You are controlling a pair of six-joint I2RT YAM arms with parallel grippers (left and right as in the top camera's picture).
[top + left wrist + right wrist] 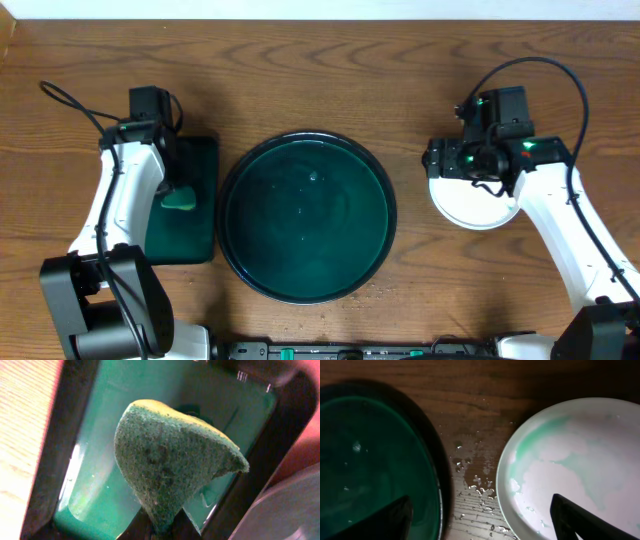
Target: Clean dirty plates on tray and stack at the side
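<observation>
The right gripper (pixel 478 168) is hovering, jaws spread wide and empty, directly above the plate (pixel 470 208) lying toward the table's (pixel 300 60) right edge beside the bare tray (pixel 300 250), while the farther left gripper (pixel 176 184) is pinching a sponge (pixel 170 455).

The tabletop (pixel 320 70) is warm brown wood with darker wavy grain, speckled with clear droplets beside the plate. The round tray (pixel 300 230) is deep green, nearly teal, and glossy, with a darker rim. The rectangular tray (pixel 190 235) is the same dark green, and a brighter teal-green inside from my left wrist. The sponge (pixel 170 460) has a mottled green scouring face with darker blotches and a yellow layer along its top edge. The plate (pixel 580 460) is white, clouded with pale teal smears. My left arm (pixel 125 200) and right arm (pixel 560 215) are white with black joints. On my right claw (pixel 482 520), the fingers (pixel 580 520) are black.
</observation>
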